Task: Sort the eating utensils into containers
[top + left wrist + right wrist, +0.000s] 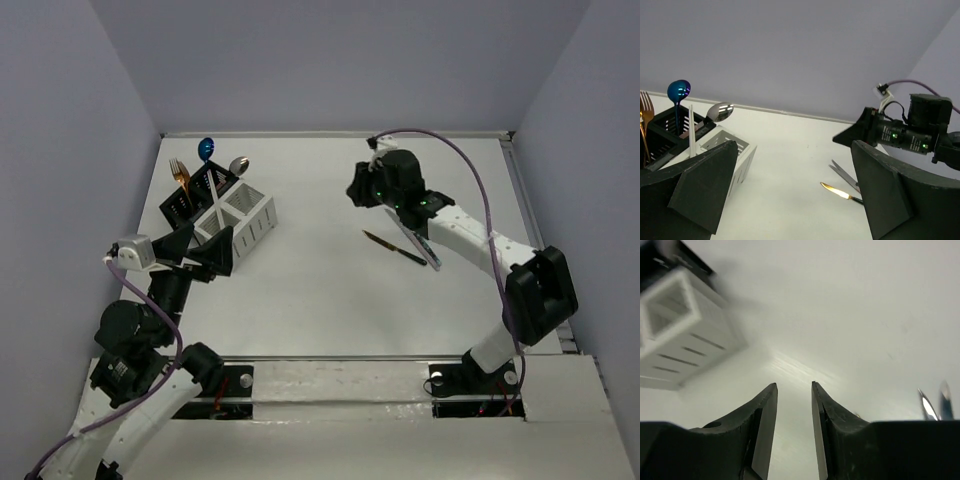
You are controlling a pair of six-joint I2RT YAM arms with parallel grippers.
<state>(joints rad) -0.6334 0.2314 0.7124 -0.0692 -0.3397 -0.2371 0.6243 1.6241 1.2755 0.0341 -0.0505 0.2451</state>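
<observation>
White perforated caddy (243, 213) and black caddy (192, 199) stand touching at the far left of the table (330, 300). In the black one a blue spoon (206, 149), a gold fork (178, 172) and a silver spoon (239, 164) stand upright. A white chopstick (691, 131) leans across the two caddies. The left gripper (205, 246) hangs just near-left of the white caddy, its jaws spread wide and holding nothing. At centre right, a knife with a gold-tinted blade (393, 247) lies flat on the table, and just right of it are two silver knives (426, 246), partly under the right arm. The right gripper (792, 386) hovers farther back, its jaws narrowly parted and empty.
</observation>
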